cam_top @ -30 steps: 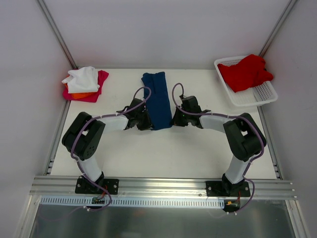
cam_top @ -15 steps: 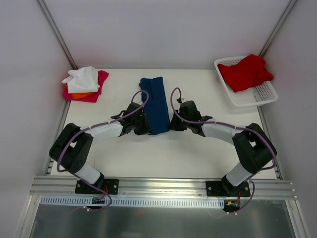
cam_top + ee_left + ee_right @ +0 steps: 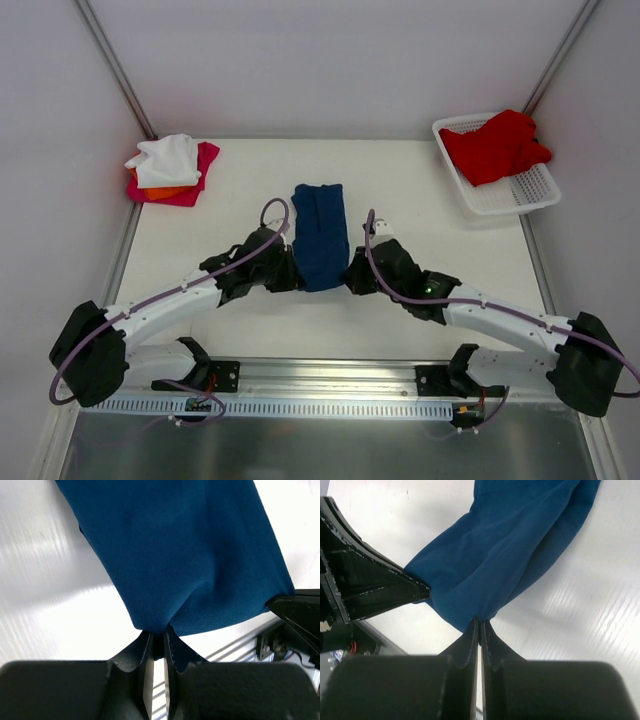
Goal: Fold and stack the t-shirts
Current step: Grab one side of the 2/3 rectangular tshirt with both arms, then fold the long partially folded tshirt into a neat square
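Note:
The navy blue t-shirt (image 3: 321, 235) lies as a narrow folded strip in the middle of the table, its near end lifted. My left gripper (image 3: 293, 278) is shut on the near left corner of the navy cloth (image 3: 190, 560). My right gripper (image 3: 352, 280) is shut on the near right corner of the same cloth (image 3: 515, 545). Both pinch points sit at the fingertips, left gripper (image 3: 158, 630) and right gripper (image 3: 479, 622). A stack of white, orange and magenta t-shirts (image 3: 172, 168) rests at the back left. A red t-shirt (image 3: 495, 146) fills the basket.
A white plastic lattice basket (image 3: 520, 195) stands at the back right corner. The aluminium rail (image 3: 330, 375) with both arm bases runs along the near edge. Grey walls close in the back and sides.
Both arms have risen and drawn toward the near edge, dragging the navy t-shirt's near end with them. The strip has slid nearer and shortened. Both grips stay shut.

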